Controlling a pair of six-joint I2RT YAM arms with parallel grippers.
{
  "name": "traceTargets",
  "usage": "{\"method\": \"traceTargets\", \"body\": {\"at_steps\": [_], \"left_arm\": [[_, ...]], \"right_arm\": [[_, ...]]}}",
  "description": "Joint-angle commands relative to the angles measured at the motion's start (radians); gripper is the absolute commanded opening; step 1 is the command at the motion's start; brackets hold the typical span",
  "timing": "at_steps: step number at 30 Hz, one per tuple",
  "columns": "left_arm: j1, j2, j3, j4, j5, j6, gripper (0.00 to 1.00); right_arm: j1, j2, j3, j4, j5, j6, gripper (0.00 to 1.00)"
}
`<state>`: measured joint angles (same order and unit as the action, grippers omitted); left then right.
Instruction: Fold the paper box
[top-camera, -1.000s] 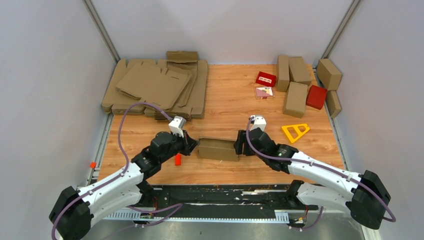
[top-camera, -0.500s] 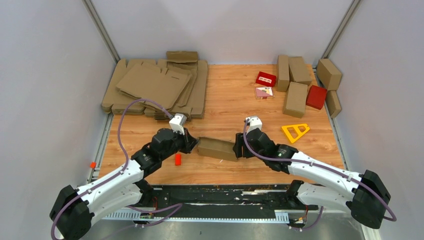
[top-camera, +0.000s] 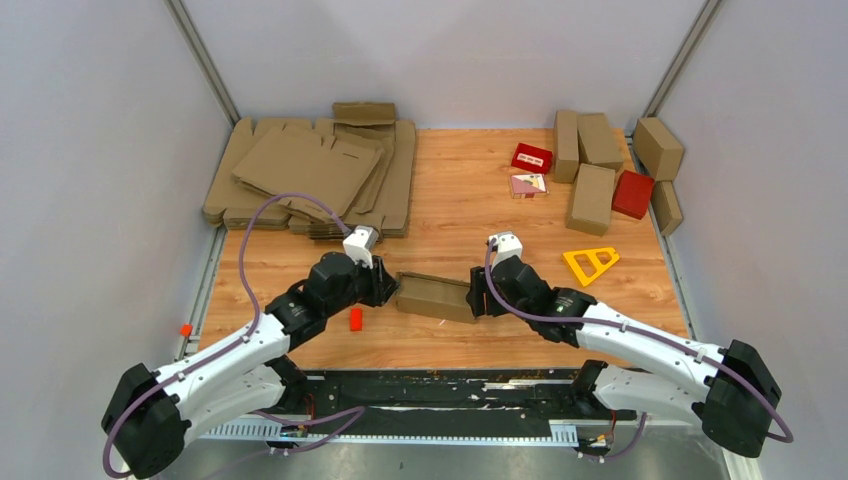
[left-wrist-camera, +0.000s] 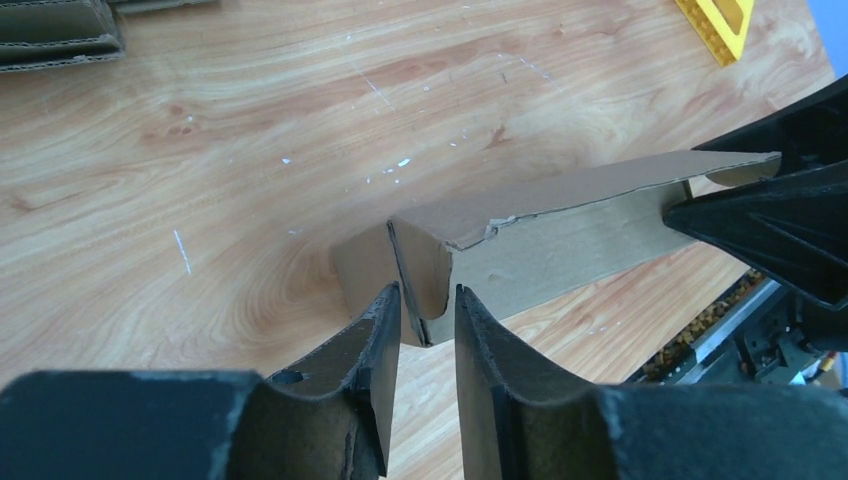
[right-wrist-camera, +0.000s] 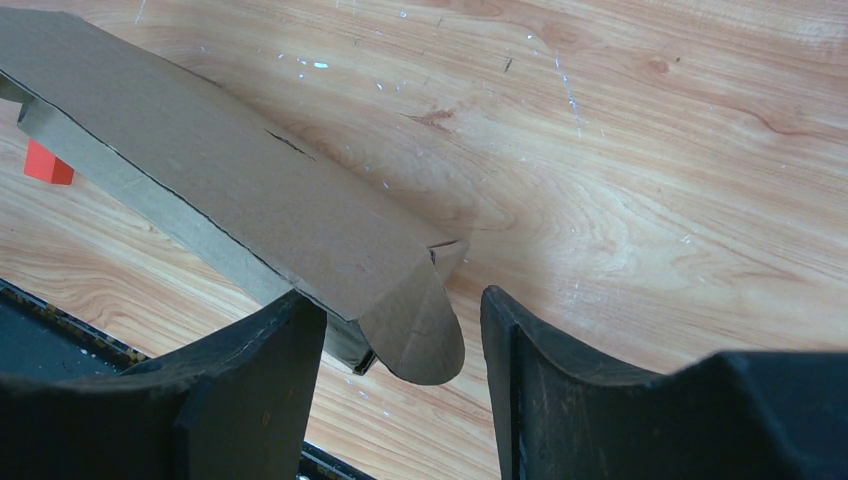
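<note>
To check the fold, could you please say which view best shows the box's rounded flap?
The right wrist view: the rounded flap of the paper box sits close up, framed by the right hand. In the top external view that hand covers it; the left wrist view shows that end only distantly.

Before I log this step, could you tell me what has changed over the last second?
The left gripper has loosened its pinch on the paper box at its left end, and the right wrist turned slightly. The right gripper stays open around the other end; the cardboard stack, folded cartons and red boxes have not moved.
</note>
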<state>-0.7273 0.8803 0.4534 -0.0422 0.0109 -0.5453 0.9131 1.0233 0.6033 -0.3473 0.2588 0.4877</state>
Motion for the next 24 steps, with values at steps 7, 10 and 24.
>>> {"method": "traceTargets", "body": {"at_steps": [7,10,24], "left_arm": [[-0.011,0.03,0.028,0.025,-0.049,0.058,0.34],[-0.016,0.041,0.032,0.026,-0.05,0.066,0.28],[-0.054,0.076,0.046,0.023,-0.097,0.084,0.24]], "right_arm": [[0.003,0.016,0.031,-0.065,-0.009,-0.039,0.58],[0.003,0.014,0.044,-0.075,-0.012,-0.041,0.57],[0.003,0.039,0.157,-0.193,-0.085,-0.008,0.32]]}}
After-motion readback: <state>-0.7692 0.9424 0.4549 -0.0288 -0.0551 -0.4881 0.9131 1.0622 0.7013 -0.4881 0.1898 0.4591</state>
